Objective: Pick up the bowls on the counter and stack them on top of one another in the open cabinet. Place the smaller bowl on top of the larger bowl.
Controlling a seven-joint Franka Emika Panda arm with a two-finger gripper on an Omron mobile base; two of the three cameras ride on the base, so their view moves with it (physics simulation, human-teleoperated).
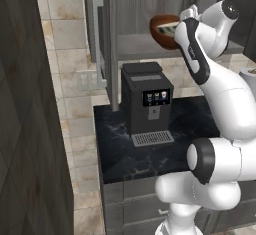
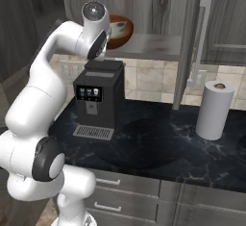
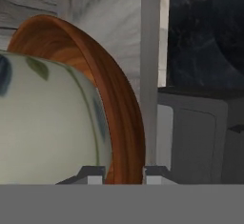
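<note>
The larger bowl (image 1: 159, 29), glossy reddish-brown, is held tilted in my gripper at the open cabinet. The smaller bowl (image 1: 169, 28), pale with a leaf pattern, sits inside it. The right base view gives the brown bowl (image 2: 126, 31) and the pale bowl (image 2: 118, 28) beside my forearm. In the hand view the pale bowl (image 3: 47, 123) is close on the left, with the brown rim (image 3: 126, 123) curving around it. My gripper (image 3: 124, 173) stands narrow over the bowls' edge, both fingertips level, shut on the brown bowl's wall.
A black coffee machine (image 1: 145, 99) stands on the dark counter (image 1: 150, 154) under the shelf. The cabinet door (image 2: 191, 42) hangs open with its long handle. A paper towel roll (image 2: 214, 109) stands to the right. A dark tall unit (image 1: 25, 129) borders the left.
</note>
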